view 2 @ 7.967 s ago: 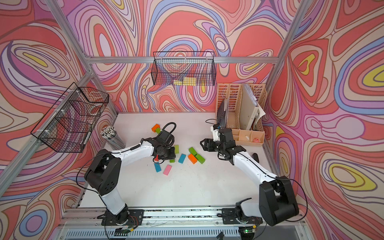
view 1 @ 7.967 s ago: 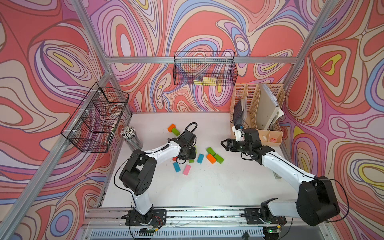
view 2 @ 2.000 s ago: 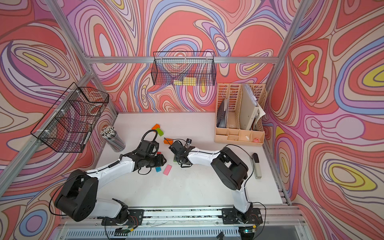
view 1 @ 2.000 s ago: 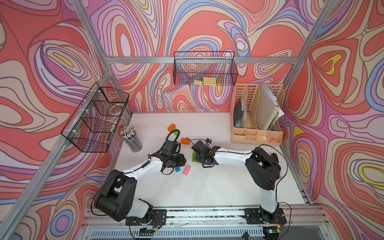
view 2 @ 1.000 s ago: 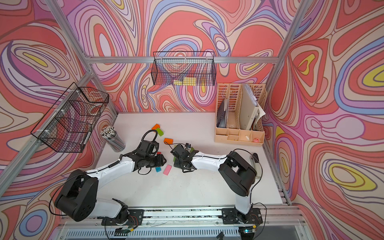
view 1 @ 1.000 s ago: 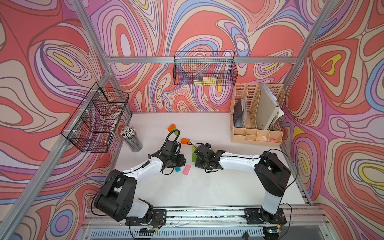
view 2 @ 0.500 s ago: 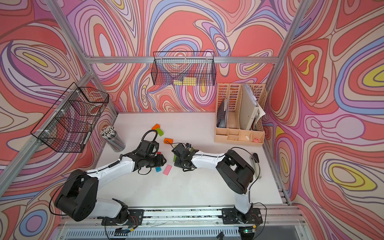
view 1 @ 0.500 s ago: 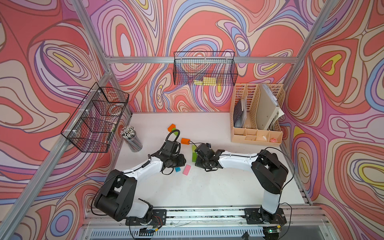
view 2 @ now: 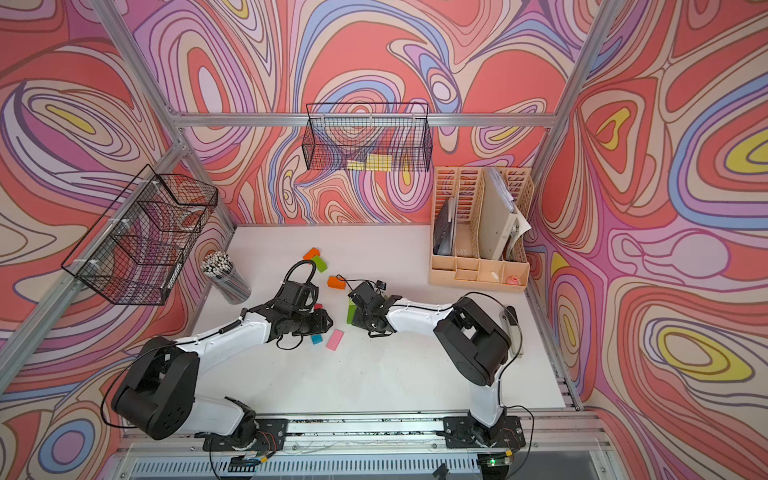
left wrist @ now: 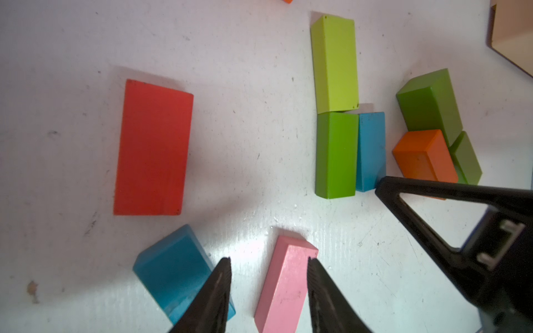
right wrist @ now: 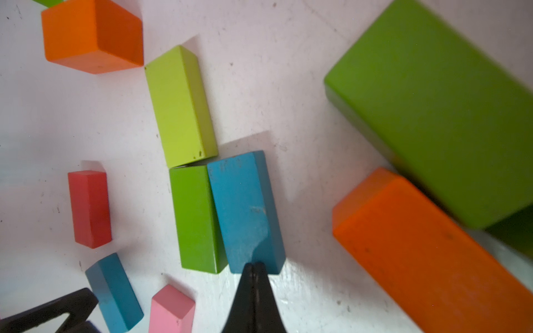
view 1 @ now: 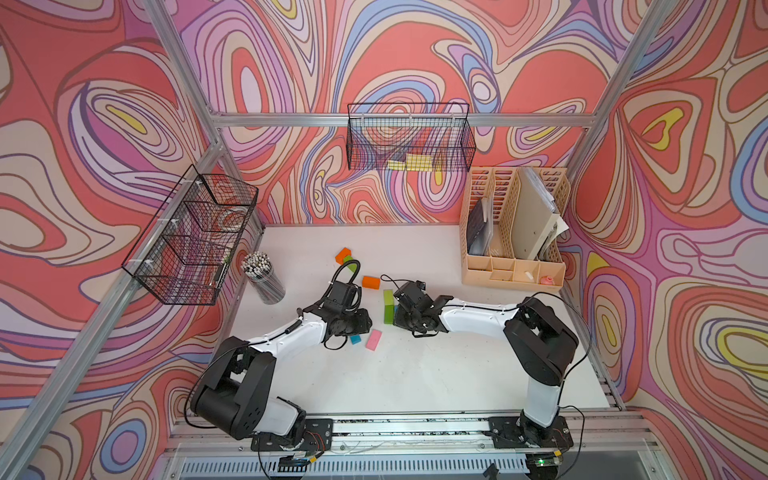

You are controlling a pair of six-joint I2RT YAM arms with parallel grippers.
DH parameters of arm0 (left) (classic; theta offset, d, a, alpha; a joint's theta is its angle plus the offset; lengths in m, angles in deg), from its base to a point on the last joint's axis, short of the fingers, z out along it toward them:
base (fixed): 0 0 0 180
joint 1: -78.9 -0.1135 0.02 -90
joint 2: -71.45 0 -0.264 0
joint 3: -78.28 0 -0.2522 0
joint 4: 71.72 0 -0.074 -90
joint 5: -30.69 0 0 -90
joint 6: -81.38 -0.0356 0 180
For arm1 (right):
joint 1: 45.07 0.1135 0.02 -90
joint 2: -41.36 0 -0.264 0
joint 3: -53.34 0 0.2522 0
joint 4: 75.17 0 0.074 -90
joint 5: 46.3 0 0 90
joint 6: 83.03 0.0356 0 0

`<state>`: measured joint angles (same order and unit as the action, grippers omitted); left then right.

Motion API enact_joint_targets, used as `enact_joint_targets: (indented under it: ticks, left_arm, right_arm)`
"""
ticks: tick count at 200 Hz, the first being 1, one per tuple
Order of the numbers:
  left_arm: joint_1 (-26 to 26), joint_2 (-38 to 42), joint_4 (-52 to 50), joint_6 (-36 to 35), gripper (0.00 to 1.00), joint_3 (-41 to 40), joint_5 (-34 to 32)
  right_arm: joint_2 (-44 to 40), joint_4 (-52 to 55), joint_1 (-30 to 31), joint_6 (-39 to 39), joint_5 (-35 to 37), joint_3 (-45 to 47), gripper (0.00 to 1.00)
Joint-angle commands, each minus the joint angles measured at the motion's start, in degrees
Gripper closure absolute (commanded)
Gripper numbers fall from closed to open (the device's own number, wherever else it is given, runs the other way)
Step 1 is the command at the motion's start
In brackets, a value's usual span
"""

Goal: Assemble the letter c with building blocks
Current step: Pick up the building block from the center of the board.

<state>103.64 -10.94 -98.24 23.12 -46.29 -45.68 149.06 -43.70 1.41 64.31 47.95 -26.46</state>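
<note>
Building blocks lie flat mid-table. In the right wrist view a lime block (right wrist: 180,106) and a green block (right wrist: 196,219) sit end to end, and a blue block (right wrist: 245,210) lies against the green one. My right gripper (right wrist: 253,266) is shut, its tip at that blue block's near end. My left gripper (left wrist: 268,262) is open low over the table. A pink block (left wrist: 285,285) lies partly between its fingers, its edge at one of them, and another blue block (left wrist: 173,271) sits just outside. A red block (left wrist: 153,147) lies apart. Orange (view 1: 370,281) and green blocks lie farther back.
A cup of pencils (view 1: 264,278) stands at the left, and a beige desk organiser (view 1: 513,232) at the back right. Wire baskets hang on the left wall (view 1: 191,237) and the back wall (view 1: 409,139). An orange-and-green pile (right wrist: 427,250) lies close beside my right gripper.
The right arm has moved across and down to the blue block, and its gripper has shut. The left arm has moved a short way, and its gripper has opened a little more.
</note>
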Motion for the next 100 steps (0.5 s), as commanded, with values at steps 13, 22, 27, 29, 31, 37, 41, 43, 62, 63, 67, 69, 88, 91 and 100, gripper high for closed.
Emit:
enact_joint_targets:
  ticks: [13,22,27,29,31,37,41,43,62,63,67,69,88,91,100]
  left_arm:
    - [-0.2,-0.7,-0.2,0.3,0.54,-0.3,-0.5]
    - [-0.3,-0.7,-0.2,0.3,0.54,-0.2,-0.5]
    - [-0.3,-0.7,-0.2,0.3,0.54,-0.3,-0.6]
    - [-0.2,-0.7,-0.2,0.3,0.54,-0.3,-0.5]
    - [-0.3,-0.7,-0.2,0.2,0.54,-0.3,-0.5]
    - [-0.2,-0.7,-0.1,0.3,0.54,-0.3,-0.6]
    - [-0.2,-0.7,-0.2,0.3,0.54,-0.3,-0.6]
    - [-0.3,-0.7,-0.2,0.3,0.54,-0.3,-0.6]
    - [-0.3,-0.6,-0.3,0.3,0.54,-0.3,-0.8]
    - [-0.3,-0.6,-0.3,0.3,0.54,-0.3,-0.9]
    - [-0.2,-0.7,-0.3,0.3,0.54,-0.3,-0.8]
    - [-0.3,-0.7,-0.3,0.3,0.54,-0.2,-0.8]
    - [-0.3,-0.6,-0.3,0.3,0.54,-0.3,-0.9]
    - [-0.3,-0.6,-0.3,0.2,0.53,-0.3,-0.8]
    - [-0.2,-0.5,-0.3,0.2,0.54,-0.3,-1.0]
  right_arm:
    - [-1.6,4.0,0.8,-4.3,2.2,-2.3,0.94]
    - [-1.6,5.1,0.8,-5.2,2.5,-2.9,0.9]
    - [-1.6,5.6,0.9,-5.6,2.7,-3.1,0.88]
    - [-1.6,5.8,0.8,-5.8,2.8,-3.2,0.87]
    - [-1.6,6.0,0.9,-5.9,2.9,-3.3,0.86]
    - [-1.6,6.5,0.9,-6.4,3.2,-3.6,0.84]
    - [-1.4,6.8,0.9,-6.8,3.2,-3.7,0.83]
    - [-1.4,6.9,0.9,-7.0,3.3,-3.8,0.82]
    - [-0.6,8.4,0.9,-9.8,2.9,-5.4,0.7]
    - [-0.6,8.5,0.8,-9.9,2.9,-5.6,0.7]
    - [-0.5,9.1,0.8,-10.4,3.1,-6.0,0.66]
    - [-0.4,9.3,0.9,-10.6,3.1,-6.2,0.65]
    - [0.0,10.9,0.9,-12.6,3.6,-7.5,0.55]
    - [0.1,11.2,0.8,-12.8,3.8,-7.8,0.55]
    - [0.4,11.9,0.8,-13.5,4.1,-8.3,0.52]
